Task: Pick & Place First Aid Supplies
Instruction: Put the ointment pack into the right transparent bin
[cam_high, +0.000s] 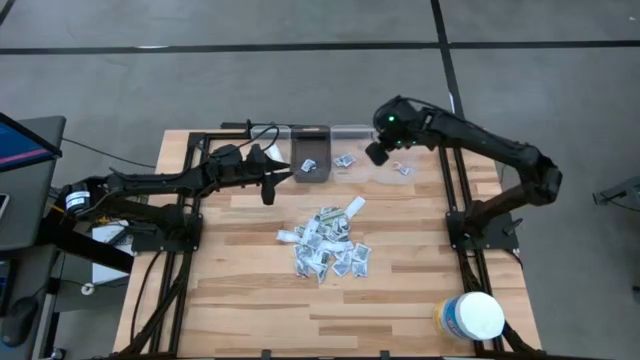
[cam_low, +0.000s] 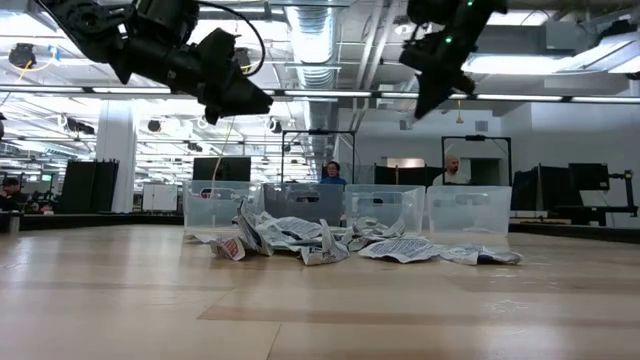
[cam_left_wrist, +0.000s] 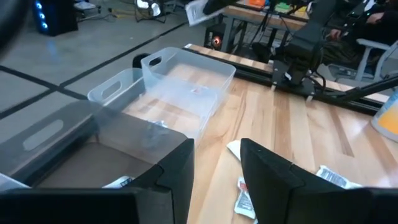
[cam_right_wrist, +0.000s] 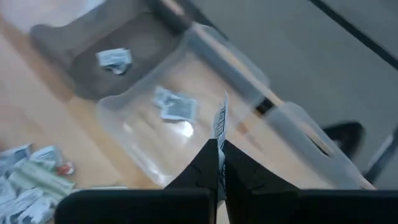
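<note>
The right hand (cam_right_wrist: 219, 163) is pinched shut on one paper packet (cam_right_wrist: 219, 124), held above the clear bins (cam_high: 350, 160). It stands on edge, long axis running up out of the fingertips. Light, thin and floppy — best gripped by an edge, I judge. The left hand (cam_high: 268, 180) hovers by the dark bin (cam_high: 311, 165), fingers apart and empty. The loose packets (cam_high: 327, 245) lie heaped mid-worktop, short of the bins.

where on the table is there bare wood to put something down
Bare wood runs along the near edge, between the packet pile and the white tub, and left of the pile beside the left arm's base. It is crowded at the far edge, where the bins and both grippers sit.
</note>
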